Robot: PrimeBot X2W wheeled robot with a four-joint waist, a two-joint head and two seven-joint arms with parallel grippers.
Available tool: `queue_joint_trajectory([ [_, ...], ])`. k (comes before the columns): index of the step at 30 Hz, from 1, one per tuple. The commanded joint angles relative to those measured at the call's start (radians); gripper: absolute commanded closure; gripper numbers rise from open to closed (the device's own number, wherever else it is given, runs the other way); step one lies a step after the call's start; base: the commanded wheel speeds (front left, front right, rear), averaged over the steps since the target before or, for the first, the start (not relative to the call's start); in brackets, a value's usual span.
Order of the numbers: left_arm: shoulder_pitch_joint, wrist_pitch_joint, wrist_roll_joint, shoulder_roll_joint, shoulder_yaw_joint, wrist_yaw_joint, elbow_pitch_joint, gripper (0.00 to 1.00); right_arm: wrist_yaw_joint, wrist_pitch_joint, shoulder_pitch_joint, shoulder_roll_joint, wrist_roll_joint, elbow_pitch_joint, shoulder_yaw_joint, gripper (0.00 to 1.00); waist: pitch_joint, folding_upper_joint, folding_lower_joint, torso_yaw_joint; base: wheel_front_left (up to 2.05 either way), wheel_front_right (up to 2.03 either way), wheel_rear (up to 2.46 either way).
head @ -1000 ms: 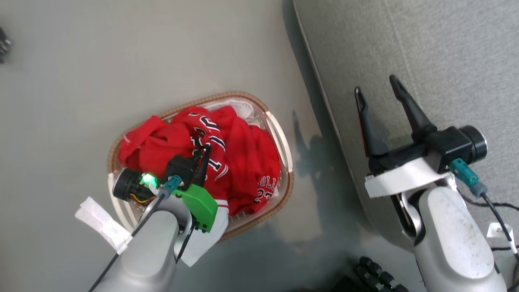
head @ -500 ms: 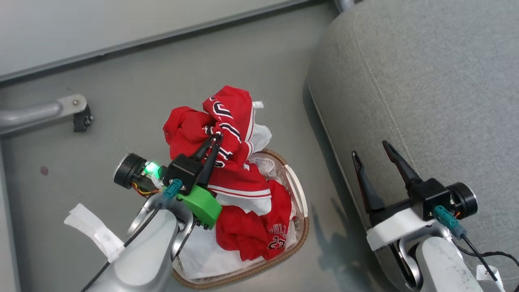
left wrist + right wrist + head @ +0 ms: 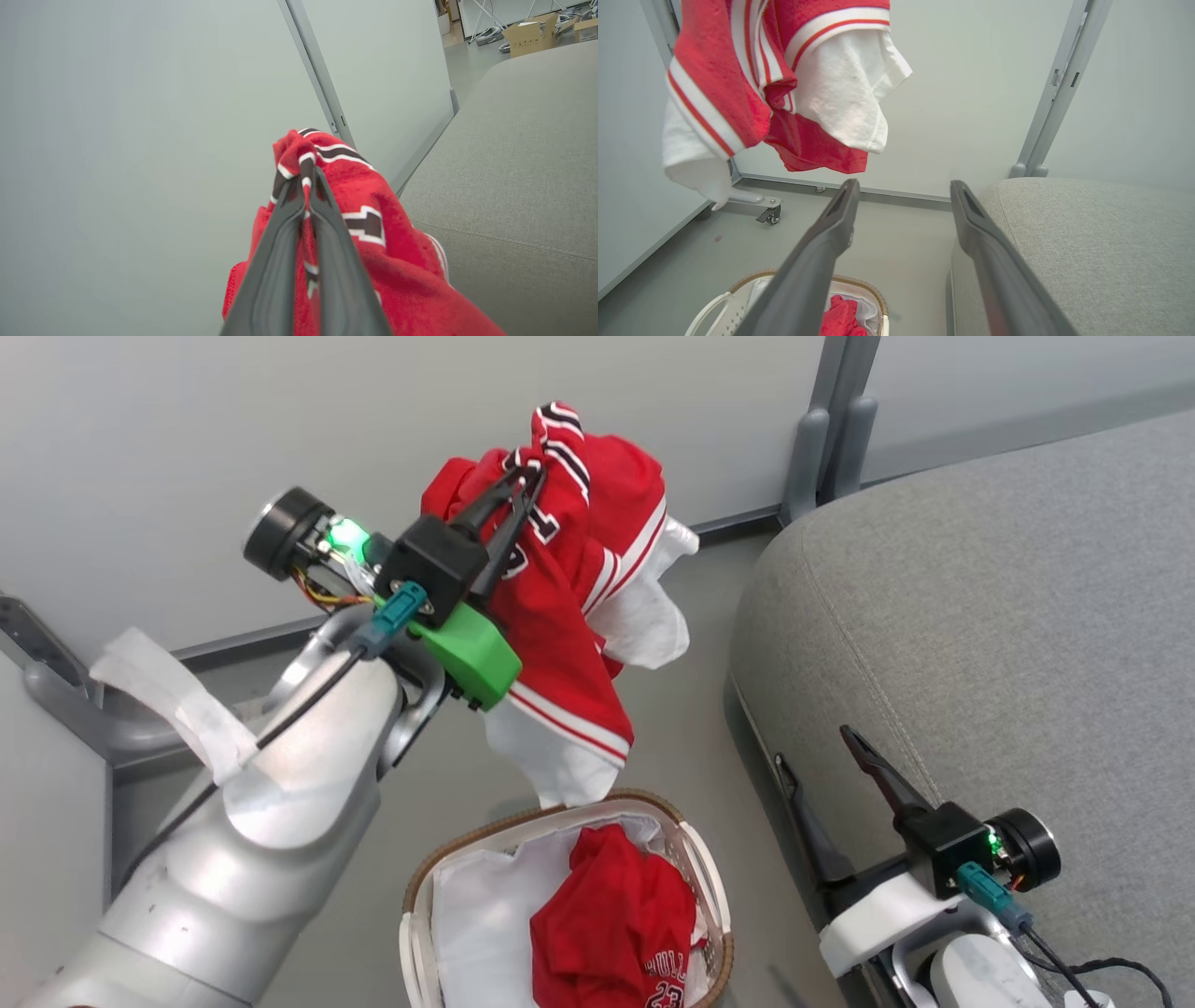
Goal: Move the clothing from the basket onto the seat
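My left gripper (image 3: 527,476) is shut on a red jersey (image 3: 560,607) with black and white lettering, holding it high above the floor, left of the seat. White fabric hangs from the bundle. The left wrist view shows the gripper (image 3: 306,179) pinching the jersey (image 3: 373,252) at its lettering. Below stands the white basket (image 3: 467,845) with its brown rim, and another red jersey (image 3: 611,915) lies in it on the white liner. The grey seat (image 3: 980,616) spreads to the right. My right gripper (image 3: 812,747) is open at the seat's near edge, nothing between its fingers.
A pale wall panel with a grey metal post (image 3: 831,429) stands behind the seat and the basket. A metal frame leg (image 3: 56,700) runs along the floor at the left, with a caster (image 3: 768,214). Cardboard boxes (image 3: 528,37) sit far beyond the seat.
My left gripper has risen with the red jersey, lifting it out of the basket to well above it. The head camera has tilted up. The right gripper stays open by the seat.
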Motion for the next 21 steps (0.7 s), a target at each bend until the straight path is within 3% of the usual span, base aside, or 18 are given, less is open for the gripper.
queue_joint_trajectory([
  [1, -0.041, 0.007, -0.015, 0.008, -0.004, -0.002, -0.002, 1.00, -0.001, -0.005, 0.005, -0.004, 0.003, -0.002, 0.016, 0.00, -0.051, -0.0001, 0.0001, 0.002, 0.00, 0.00, 0.00],
  [12, -0.179, 0.037, -0.066, -0.025, -0.009, -0.001, 0.080, 1.00, -0.001, -0.004, -0.082, -0.004, 0.081, -0.001, 0.234, 0.00, -0.063, -0.0001, 0.0001, 0.004, 0.00, 0.00, 0.00],
  [21, -0.229, 0.015, -0.086, -0.084, -0.050, -0.001, 0.146, 1.00, -0.001, -0.003, -0.211, -0.003, 0.224, 0.058, 0.359, 0.00, -0.063, -0.0001, 0.0001, 0.046, 0.00, 0.00, 0.00],
])
